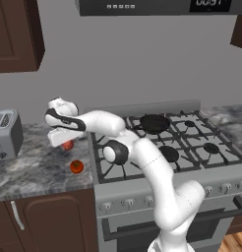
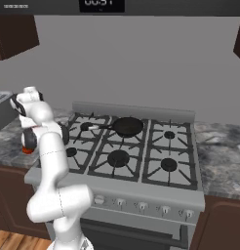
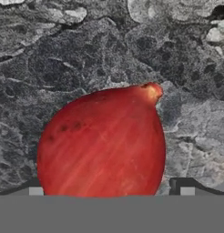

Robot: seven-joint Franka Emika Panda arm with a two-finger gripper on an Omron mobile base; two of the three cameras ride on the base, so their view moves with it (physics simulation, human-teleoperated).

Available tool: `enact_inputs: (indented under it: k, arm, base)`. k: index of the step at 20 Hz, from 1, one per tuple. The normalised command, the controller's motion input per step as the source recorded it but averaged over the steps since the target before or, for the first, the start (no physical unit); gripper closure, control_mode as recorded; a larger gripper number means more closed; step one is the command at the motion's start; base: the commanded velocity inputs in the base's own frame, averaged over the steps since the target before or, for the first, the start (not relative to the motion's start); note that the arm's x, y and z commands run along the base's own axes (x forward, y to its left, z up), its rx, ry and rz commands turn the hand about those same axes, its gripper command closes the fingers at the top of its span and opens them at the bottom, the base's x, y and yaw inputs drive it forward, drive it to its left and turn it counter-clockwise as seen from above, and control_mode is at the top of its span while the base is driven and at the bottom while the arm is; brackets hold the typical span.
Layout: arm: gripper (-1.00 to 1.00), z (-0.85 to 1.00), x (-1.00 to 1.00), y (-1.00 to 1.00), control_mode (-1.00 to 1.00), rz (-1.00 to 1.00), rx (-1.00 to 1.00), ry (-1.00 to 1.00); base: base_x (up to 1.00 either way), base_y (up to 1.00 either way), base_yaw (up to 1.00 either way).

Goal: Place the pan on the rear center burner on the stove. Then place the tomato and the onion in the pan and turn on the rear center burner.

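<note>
Hand view: fingers point(image 3: 111, 191) spread wide, either side of the onion point(image 3: 102, 143) on the counter point(image 3: 63, 59), no visible contact.

Arm reaching out low to its left, end effector wide open.

The white arm point(image 1: 157, 172) rises from the base, bends at its dark elbow joint point(image 1: 114, 152) and stretches leftward, the wrist turned so the hand points down. In the hand view, the end effector point(image 3: 111, 190) has its two dark fingertips point(image 3: 35, 189) spread far apart at the bottom of the frame, jaws at full spread, with neither tip pressing on anything.
</note>
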Motion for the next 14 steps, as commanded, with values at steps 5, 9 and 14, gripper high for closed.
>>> enact_inputs:
  k: [5,9,14]
  arm:
    - [-1.0,-0.27,0.02,0.0,-1.0,0.02,0.14,0.0]
    - [1.0,-0.33,-0.27,0.0,-1.0,0.0,0.0,0.0]
    - [1.0,0.38,-0.65,-0.28,-1.0,-0.01,0.02,-0.06]
  base:
    - [0.0,0.0,0.0]
    - [0.0,0.0,0.0]
    - [0.0,0.0,0.0]
